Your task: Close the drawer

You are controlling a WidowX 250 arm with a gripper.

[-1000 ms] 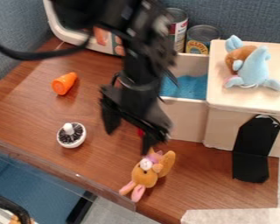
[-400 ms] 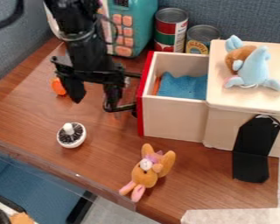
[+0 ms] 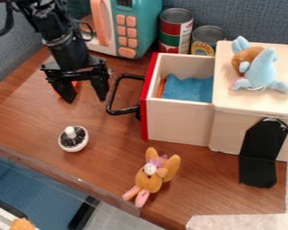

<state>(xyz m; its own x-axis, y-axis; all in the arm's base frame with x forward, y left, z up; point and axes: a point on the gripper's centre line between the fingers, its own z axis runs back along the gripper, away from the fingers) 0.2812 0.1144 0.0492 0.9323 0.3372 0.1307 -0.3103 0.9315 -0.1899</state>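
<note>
Camera view: the drawer point(image 3: 177, 120) juts out leftward from the pale cabinet point(image 3: 176, 128), pulled well open, its sliding line running left to right. Its upright red front point(image 3: 147, 101) faces left, with that panel's length running near to far. From it the black handle point(image 3: 112, 96) sticks out further left as a squared loop. Blue cloth point(image 3: 191, 89) lies inside the drawer.

The gripper point(image 3: 86, 99) hangs over the far left part of the table point(image 3: 35, 117), left of the handle and apart from it. It points down, its two fingers spread wide, with nothing held between them. An orange thing point(image 3: 75, 83) shows partly behind it.

Bare wood lies between the gripper and the handle, and more runs along the drawer's near side. The table's near edge slants from the left down toward the near middle. Close to that edge lies an orange plush toy point(image 3: 149, 180), on the near side of the drawer, and a round white-and-black piece point(image 3: 73, 138) with a stem sits left of it. Beyond the drawer's far side stand two cans point(image 3: 176, 30) point(image 3: 208, 35), with a teal toy microwave point(image 3: 145, 27) left of them. A blue-and-brown plush toy point(image 3: 263, 72) rests on the cabinet top.
</note>
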